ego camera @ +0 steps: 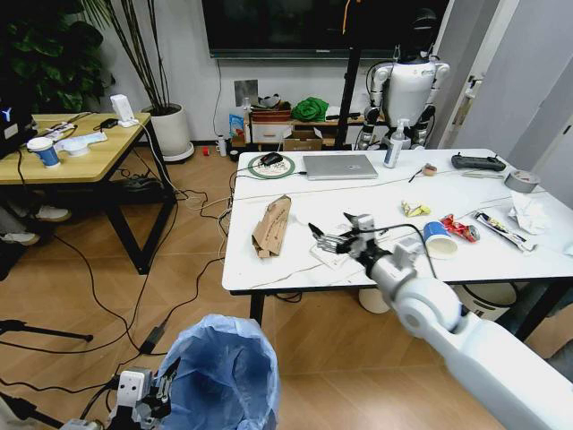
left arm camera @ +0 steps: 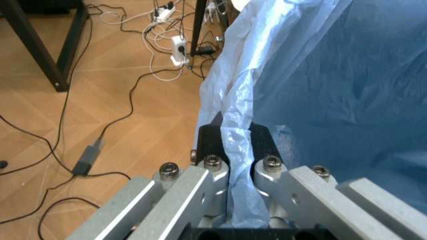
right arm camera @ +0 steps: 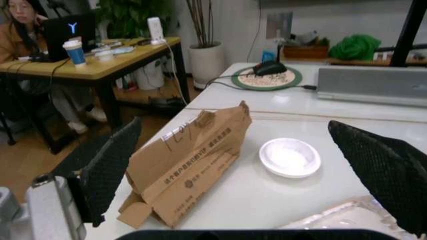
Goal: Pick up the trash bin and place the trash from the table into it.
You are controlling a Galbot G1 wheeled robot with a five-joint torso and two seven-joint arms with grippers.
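The trash bin [ego camera: 224, 372], lined with a baggy light-blue bag [left arm camera: 320, 75], stands on the floor in front of the table [ego camera: 269, 264]. My left gripper [ego camera: 158, 395] is shut on the bag's rim, and the plastic is pinched between its fingers [left arm camera: 211, 142]. My right gripper [ego camera: 329, 240] hovers open low over the table's front part. Ahead of its fingers [right arm camera: 110, 167] lie the brown cardboard packet [right arm camera: 190, 160] and a white round lid [right arm camera: 290, 157]. More trash lies to the right: a blue-white paper cup [ego camera: 438, 238], red wrapper [ego camera: 461, 230], yellow wrapper [ego camera: 414, 210] and tissue [ego camera: 530, 213].
A silver laptop [ego camera: 339, 166], a mouse on a round mat [ego camera: 271, 159], a bottle [ego camera: 394, 143], a controller [ego camera: 477, 162] and a grey tape roll [ego camera: 522, 180] sit at the table's back. A wood-topped desk [ego camera: 72, 152] stands left. Cables cross the floor [ego camera: 179, 296].
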